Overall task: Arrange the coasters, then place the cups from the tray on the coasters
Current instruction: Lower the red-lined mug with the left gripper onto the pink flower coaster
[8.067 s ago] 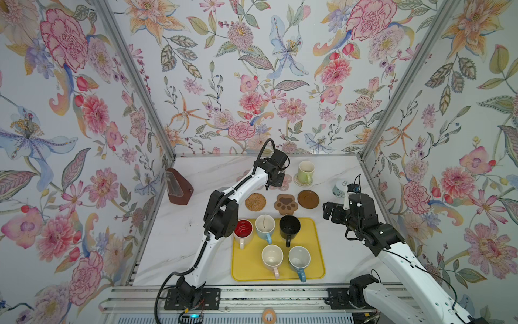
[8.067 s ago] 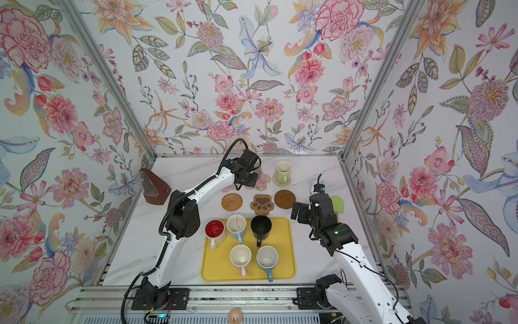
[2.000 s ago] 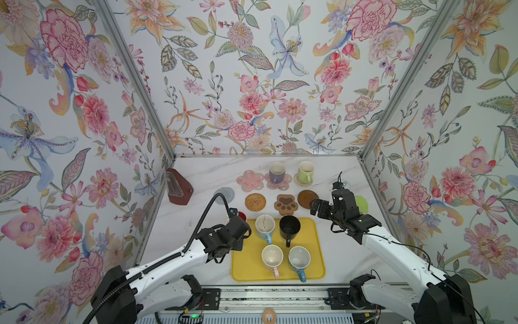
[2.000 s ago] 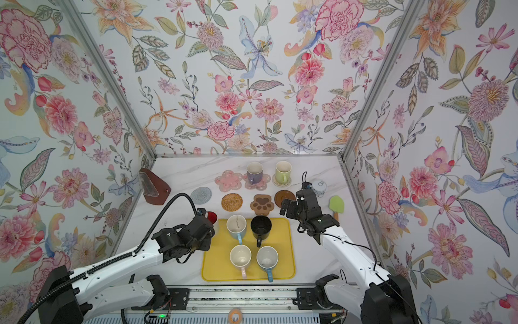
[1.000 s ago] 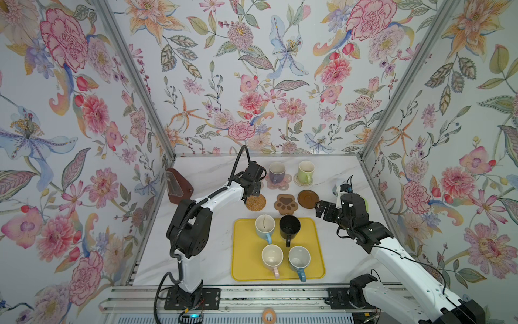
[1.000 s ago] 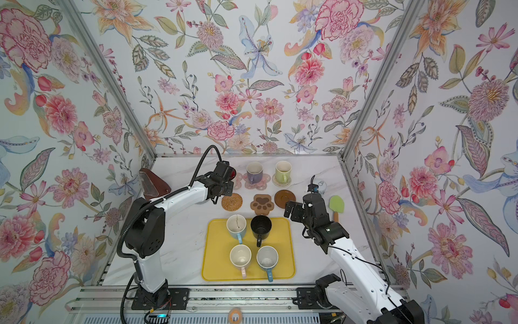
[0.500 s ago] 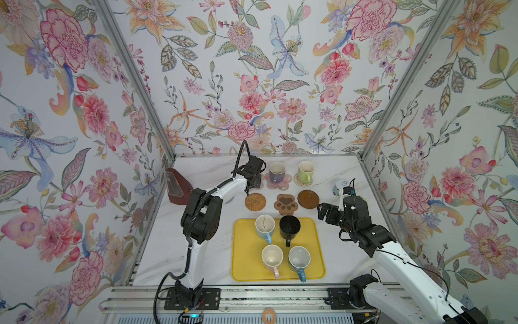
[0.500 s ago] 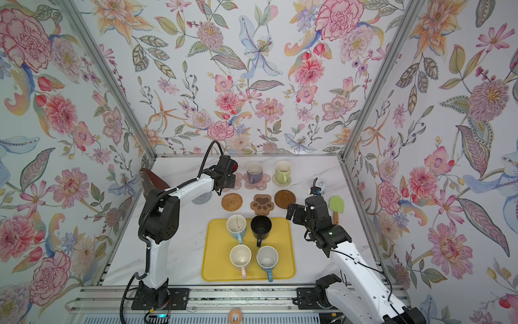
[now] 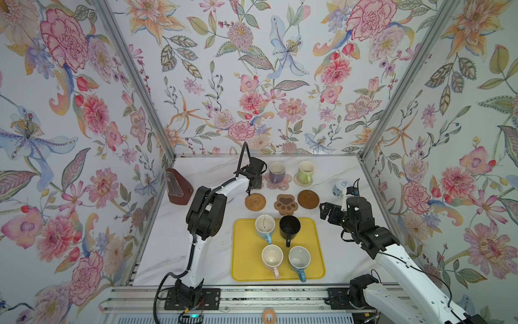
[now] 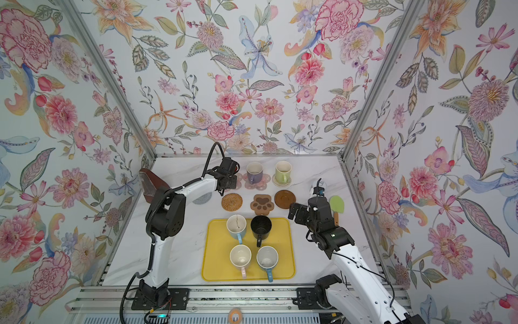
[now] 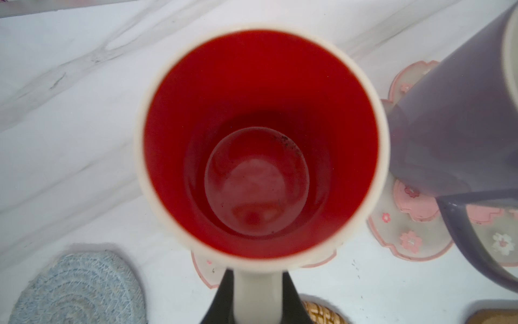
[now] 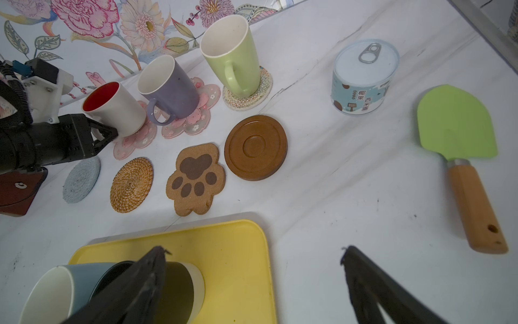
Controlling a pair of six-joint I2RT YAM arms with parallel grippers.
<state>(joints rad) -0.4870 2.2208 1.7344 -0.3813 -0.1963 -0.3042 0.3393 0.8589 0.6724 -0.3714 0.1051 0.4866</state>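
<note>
My left gripper [image 11: 258, 294] is shut on the handle of the white cup with the red inside [image 11: 260, 140], whose base is at a pink flower coaster [image 12: 134, 140] at the back left. Beside it the lilac cup [image 9: 277, 172] stands on the other pink flower coaster, and the light green cup [image 9: 305, 171] on the pale woven one. Bare coasters form a row: grey woven [image 12: 81, 179], tan rattan [image 9: 255, 201], paw [image 9: 286, 204], dark wooden [image 9: 308, 199]. The yellow tray [image 9: 246, 252] holds the light blue, black, pink and blue cups. My right gripper [image 12: 252, 249] hangs open over the tray's far right corner.
A brown holder [image 9: 179, 188] stands by the left wall. A small white-blue jar [image 12: 364, 78] and a green spatula [image 12: 457, 123] with a wooden handle lie near the right wall. Flowered walls close in the table on three sides.
My left gripper has carried the red-inside cup a little further back and right onto the pink flower coaster. The right arm has drawn back slightly toward the right.
</note>
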